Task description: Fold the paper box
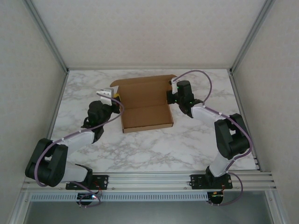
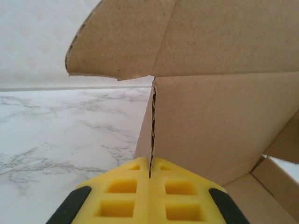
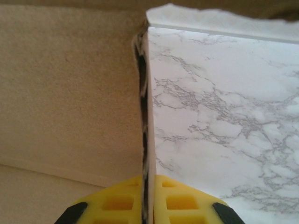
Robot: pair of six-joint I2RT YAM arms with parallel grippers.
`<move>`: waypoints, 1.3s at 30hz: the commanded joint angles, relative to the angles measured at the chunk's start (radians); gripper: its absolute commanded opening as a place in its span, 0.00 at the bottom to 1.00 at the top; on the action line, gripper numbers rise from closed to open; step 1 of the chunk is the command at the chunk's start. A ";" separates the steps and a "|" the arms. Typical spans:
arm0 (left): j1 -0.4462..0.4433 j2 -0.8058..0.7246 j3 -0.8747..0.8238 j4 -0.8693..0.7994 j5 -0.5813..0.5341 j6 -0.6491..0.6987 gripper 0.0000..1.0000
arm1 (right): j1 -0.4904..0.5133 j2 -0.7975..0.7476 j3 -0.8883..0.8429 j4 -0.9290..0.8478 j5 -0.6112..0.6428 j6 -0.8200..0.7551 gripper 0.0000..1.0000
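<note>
We're looking at the paper box (image 1: 145, 106) sitting around the middle of the marble table (image 1: 196, 144), nudged a bit toward 12 o'clock. It's already shaping up as a shallow tray, with the lid panel (image 1: 142, 83) standing up along its 12 o'clock edge.

The left gripper (image 1: 111, 96) is pinching the box's 9 o'clock side wall, and the right gripper (image 1: 172, 92) is doing the same over at 3 o'clock. In the left wrist view, the left gripper (image 2: 150, 164) is clamping its yellow fingers (image 2: 119, 191) tight on the thin cardboard edge, with a rounded flap (image 2: 117, 42) hanging above. The right gripper (image 3: 147, 181) is likewise squeezing an upright wall edge-on, with bare marble out at its 3 o'clock.

Our guess is we're in the middle of setting and creasing the two side walls. Roughly halfway, maybe? Next up is probably letting go cleanly on both sides so the light box isn't getting dragged along. Then we'd be swinging that lid down toward 6 o'clock, with its corner flaps tucking inside the walls rather than catching on top.
</note>
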 commanded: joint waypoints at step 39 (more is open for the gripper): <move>-0.140 0.025 -0.190 0.303 -0.218 -0.179 0.10 | 0.260 -0.177 -0.289 0.290 0.408 0.333 0.00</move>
